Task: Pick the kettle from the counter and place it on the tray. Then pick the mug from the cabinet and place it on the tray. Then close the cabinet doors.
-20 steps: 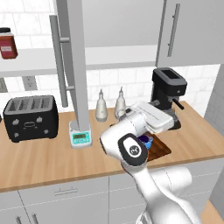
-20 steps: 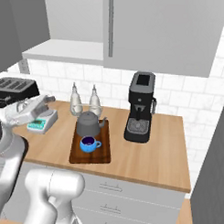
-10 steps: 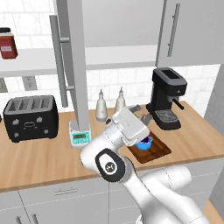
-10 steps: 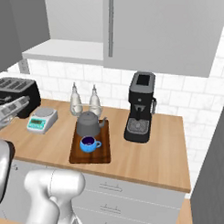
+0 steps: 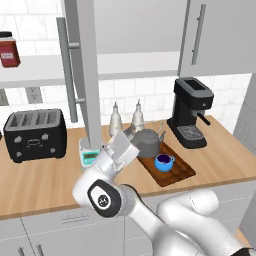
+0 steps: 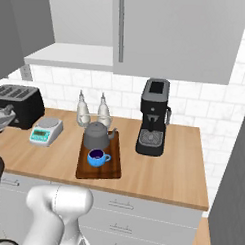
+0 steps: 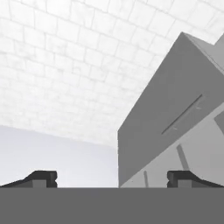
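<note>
The arm is bent leftward with the end effector (image 7: 112, 177) raised, fingers spread wide, gripping nothing.

On the counter (image 6: 157, 176), the tray (image 6: 99, 166) holds the kettle (image 6: 97, 135) behind the mug (image 6: 96, 157), with the coffee machine (image 6: 153, 118) to its right, two bottles (image 6: 93, 108) behind, and the scale (image 6: 45, 131) and toaster (image 6: 17, 104) to its left.

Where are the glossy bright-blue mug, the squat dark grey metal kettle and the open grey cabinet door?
Glossy bright-blue mug (image 6: 96, 157): right base view, rim.
Squat dark grey metal kettle (image 6: 96, 136): right base view, body.
Open grey cabinet door (image 5: 85, 70): left base view, edge.
</note>
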You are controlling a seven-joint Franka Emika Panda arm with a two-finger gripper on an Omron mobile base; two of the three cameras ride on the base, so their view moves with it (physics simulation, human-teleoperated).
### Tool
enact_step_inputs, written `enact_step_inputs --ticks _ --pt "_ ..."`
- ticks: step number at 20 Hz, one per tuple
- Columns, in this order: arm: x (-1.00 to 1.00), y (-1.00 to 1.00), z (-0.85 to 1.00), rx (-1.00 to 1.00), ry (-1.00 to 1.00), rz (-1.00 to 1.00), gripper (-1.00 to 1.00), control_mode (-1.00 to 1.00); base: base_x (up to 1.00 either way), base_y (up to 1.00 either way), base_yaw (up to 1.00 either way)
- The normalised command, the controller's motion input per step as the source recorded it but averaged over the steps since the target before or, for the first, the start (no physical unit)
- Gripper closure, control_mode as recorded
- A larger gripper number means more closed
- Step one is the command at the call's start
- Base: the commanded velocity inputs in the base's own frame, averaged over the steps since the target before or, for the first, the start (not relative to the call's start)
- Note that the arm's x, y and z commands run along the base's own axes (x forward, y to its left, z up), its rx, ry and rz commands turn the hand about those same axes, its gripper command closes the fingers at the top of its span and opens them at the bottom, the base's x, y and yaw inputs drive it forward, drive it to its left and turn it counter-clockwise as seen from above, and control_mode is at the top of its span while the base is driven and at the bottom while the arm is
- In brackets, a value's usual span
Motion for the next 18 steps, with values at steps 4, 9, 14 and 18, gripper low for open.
enact_step_inputs --ticks 4,9,14,18 --pt "0.14 0.64 -0.15 -0.19 0.15 -0.10 -1.00 -1.00 0.00 0.00 0.00" --pt "0.51 0.27 -0.26 -0.10 0.13 -0.01 -1.00 -1.00 0.00 0.00 0.00" --pt "0.54 0.42 -0.27 -0.08 0.14 0.00 -1.00 -1.00 0.00 0.00 0.00" --pt "0.23 0.71 -0.20 -0.13 0.16 0.00 -1.00 -1.00 0.00 0.00 0.00"
